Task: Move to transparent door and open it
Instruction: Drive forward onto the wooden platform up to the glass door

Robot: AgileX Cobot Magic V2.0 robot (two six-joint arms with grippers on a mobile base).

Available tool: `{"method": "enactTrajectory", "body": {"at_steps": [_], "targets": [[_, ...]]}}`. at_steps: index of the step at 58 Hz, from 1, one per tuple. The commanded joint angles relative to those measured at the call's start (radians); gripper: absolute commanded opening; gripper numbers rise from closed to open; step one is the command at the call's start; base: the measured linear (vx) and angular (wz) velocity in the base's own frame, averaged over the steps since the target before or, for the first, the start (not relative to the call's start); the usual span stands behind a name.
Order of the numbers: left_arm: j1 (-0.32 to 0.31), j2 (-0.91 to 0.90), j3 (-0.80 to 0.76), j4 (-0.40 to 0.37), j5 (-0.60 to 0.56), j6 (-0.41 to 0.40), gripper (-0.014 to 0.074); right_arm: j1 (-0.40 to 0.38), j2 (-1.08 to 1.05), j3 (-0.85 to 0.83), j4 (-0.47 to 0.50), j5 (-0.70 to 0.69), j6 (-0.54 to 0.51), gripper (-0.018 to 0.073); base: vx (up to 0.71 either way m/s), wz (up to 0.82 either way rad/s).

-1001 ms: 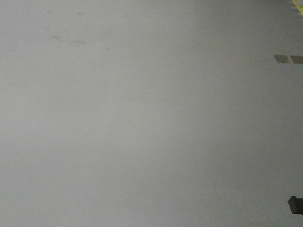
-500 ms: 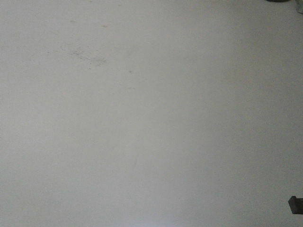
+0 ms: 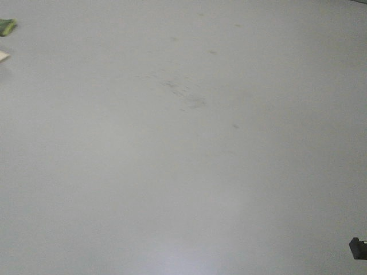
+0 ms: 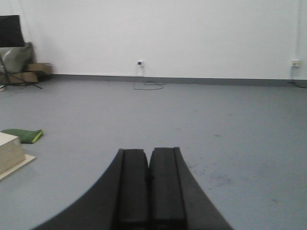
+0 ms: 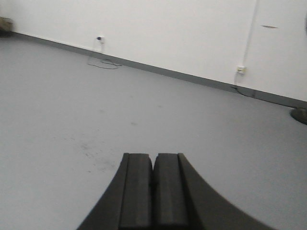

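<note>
The transparent door is out of view in every frame. My left gripper (image 4: 149,151) is shut, its two black pads pressed together with nothing between them, above bare grey floor. The right gripper (image 5: 153,155) is likewise shut and holds nothing, pointing across the floor toward a white wall (image 5: 192,33). The front view shows mostly grey floor (image 3: 183,172) with dark scuff marks (image 3: 186,94).
A green cloth (image 4: 21,135) and a pale wooden box on a board (image 4: 9,153) lie at the left. Clutter and a dark panel (image 4: 12,31) stand in the far left corner. Wall sockets (image 4: 140,63) with a cable (image 4: 148,86) run along the grey skirting.
The floor scuffs have drifted right and down in the front view. The grey patches high on the right edge are gone, and a green object has come in at the top left.
</note>
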Motion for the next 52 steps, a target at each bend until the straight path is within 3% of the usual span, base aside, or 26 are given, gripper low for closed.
{"method": "enactTrajectory", "body": {"at_steps": [1,52], "targets": [[-0.003,-0.003,0.031,-0.001,-0.081,-0.009,-0.0006,-0.004,-0.014,0.013,-0.006,-0.080,-0.002,-0.0008,0.75,0.80],[-0.003,-0.003,0.031,-0.001,-0.081,-0.009,-0.0006,-0.004,-0.014,0.013,-0.006,-0.085,-0.002,-0.0008,0.71,0.76]]}}
